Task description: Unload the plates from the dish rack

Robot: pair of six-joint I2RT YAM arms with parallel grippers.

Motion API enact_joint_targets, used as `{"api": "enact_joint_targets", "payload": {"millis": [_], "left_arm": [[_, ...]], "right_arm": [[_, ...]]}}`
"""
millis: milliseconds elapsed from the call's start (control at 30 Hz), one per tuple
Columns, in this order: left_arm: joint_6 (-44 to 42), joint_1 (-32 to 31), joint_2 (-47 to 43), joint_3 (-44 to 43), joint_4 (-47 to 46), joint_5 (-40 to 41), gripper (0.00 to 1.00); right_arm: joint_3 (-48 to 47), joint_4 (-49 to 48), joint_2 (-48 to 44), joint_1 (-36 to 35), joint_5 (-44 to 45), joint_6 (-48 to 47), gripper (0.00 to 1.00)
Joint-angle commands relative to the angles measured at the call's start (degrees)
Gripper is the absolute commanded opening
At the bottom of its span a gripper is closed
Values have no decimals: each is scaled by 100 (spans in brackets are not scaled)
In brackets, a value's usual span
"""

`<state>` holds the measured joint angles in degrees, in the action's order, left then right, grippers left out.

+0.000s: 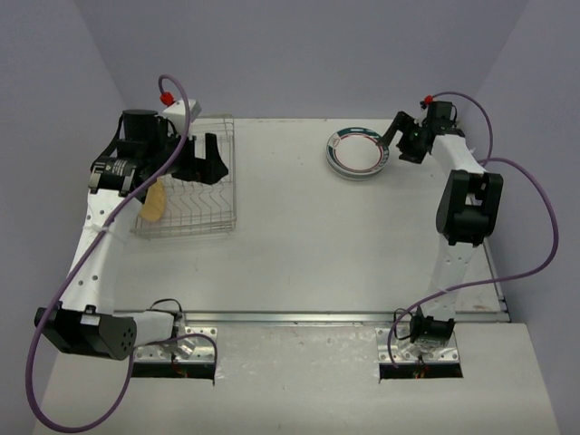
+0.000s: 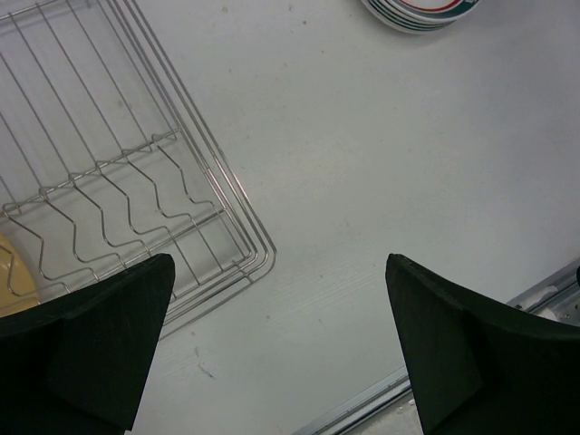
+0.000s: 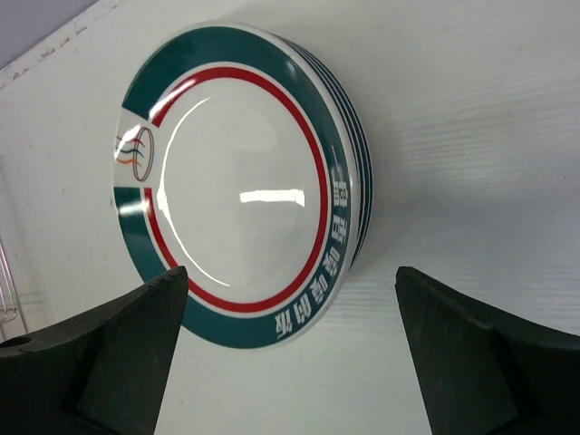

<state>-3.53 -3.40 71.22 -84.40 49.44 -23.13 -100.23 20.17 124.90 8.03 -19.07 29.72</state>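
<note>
Top external view shows the left gripper (image 1: 201,163) spread wide, empty, over the dish rack (image 1: 195,217), where one tan plate (image 1: 152,203) stands; the right gripper (image 1: 400,145), likewise empty and wide, faces the stacked plates (image 1: 356,152). Next, the left should probably straddle that plate's rim.

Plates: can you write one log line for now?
left gripper open over dish rack; right gripper open by plate stack; tan plate in rack
</note>
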Motion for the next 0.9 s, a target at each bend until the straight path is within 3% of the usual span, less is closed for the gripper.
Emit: {"api": "enact_joint_targets", "payload": {"millis": [0, 200, 300, 467, 567, 867], "left_arm": [[200, 50, -180, -87, -357, 681, 100], [514, 174, -195, -218, -491, 3853, 100], [378, 436, -29, -517, -339, 4488, 100], [-217, 1689, 285, -675, -233, 3639, 94], [-505, 1884, 717, -759, -181, 3719, 86], [-1098, 1948, 1575, -619, -394, 4131, 81]], "right_arm": [[-58, 263, -326, 5, 155, -295, 96], [346, 333, -797, -3, 405, -602, 96], [525, 376, -1093, -28, 255, -737, 96], [1402, 100, -2071, -445, 430, -1307, 99], [2156, -189, -2792, -914, 612, -1712, 99], [3433, -559, -4064, -1435, 730, -1979, 99]]}}
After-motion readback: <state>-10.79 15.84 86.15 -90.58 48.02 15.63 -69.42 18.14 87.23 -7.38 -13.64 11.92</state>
